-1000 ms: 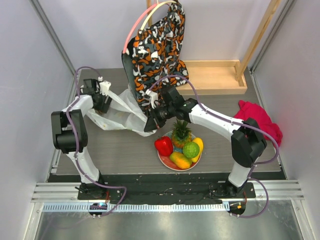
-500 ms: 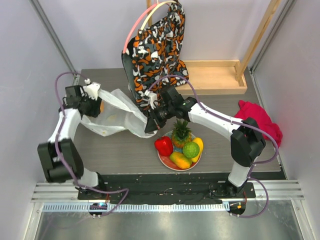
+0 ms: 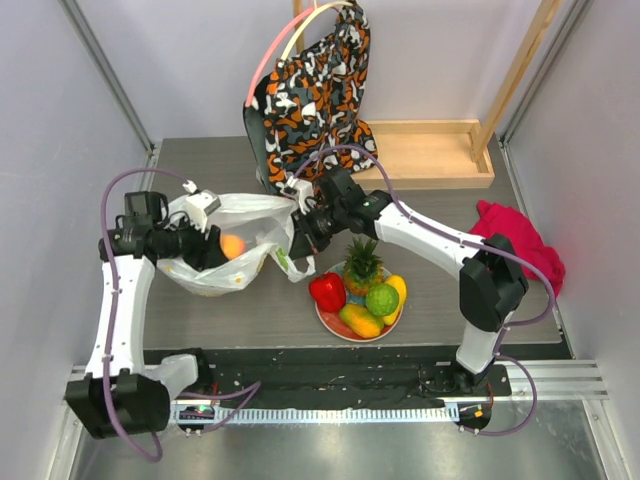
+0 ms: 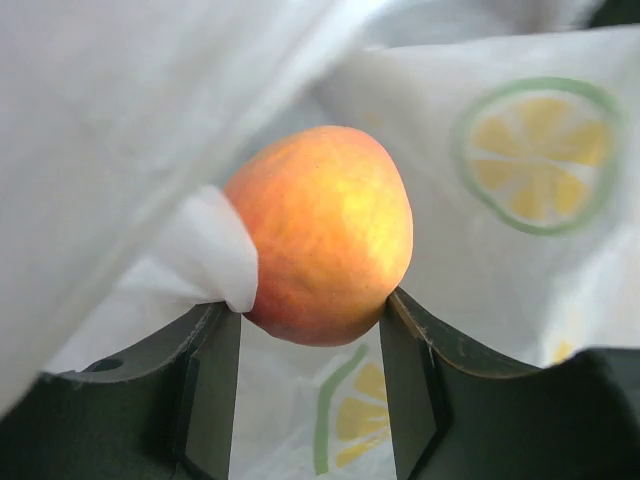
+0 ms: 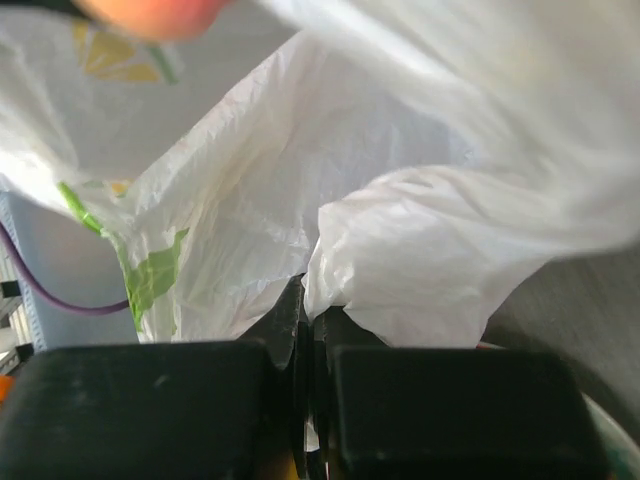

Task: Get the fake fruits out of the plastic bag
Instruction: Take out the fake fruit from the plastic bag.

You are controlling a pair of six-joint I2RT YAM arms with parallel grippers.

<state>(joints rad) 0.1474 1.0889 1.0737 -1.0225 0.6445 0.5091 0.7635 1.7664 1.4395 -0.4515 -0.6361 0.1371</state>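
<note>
Running the rig remotely here. My left gripper (image 3: 222, 247) is reaching inside the plastic bag (image 3: 255, 215), and its jaws are clamping the peach-orange fruit (image 4: 325, 230) on both flanks. My right gripper (image 3: 300, 232) is pinching the bag's edge on the side nearer the plate, with its jaws squeezed together on a bunched fold of film.

Handling-wise, I'm guessing the fruit is light, hollow, hard plastic. It's also glossy and round, so it's probably slippery. I'm gripping it just short of its widest part, which seems the safest place. The bag is the opposite: thin, floppy and crinkly. It gives no support, so I'm only trusting it where it's gathered into a wad.

The views are telling me different things. The left wrist view is showing the finger contact up close, plus a flap of film sitting right at one fingertip (image 4: 215, 380). I can't tell if that flap is caught in the grip. The overhead view isn't showing any of that, but it's showing the bag held up between the arms. It's also showing the plate (image 3: 328, 328) just beside it, carrying the pineapple (image 3: 362, 265), lime (image 3: 381, 299), mango (image 3: 361, 320) and red piece (image 3: 327, 291). The right wrist view is mostly showing white film around its jaws.
</note>
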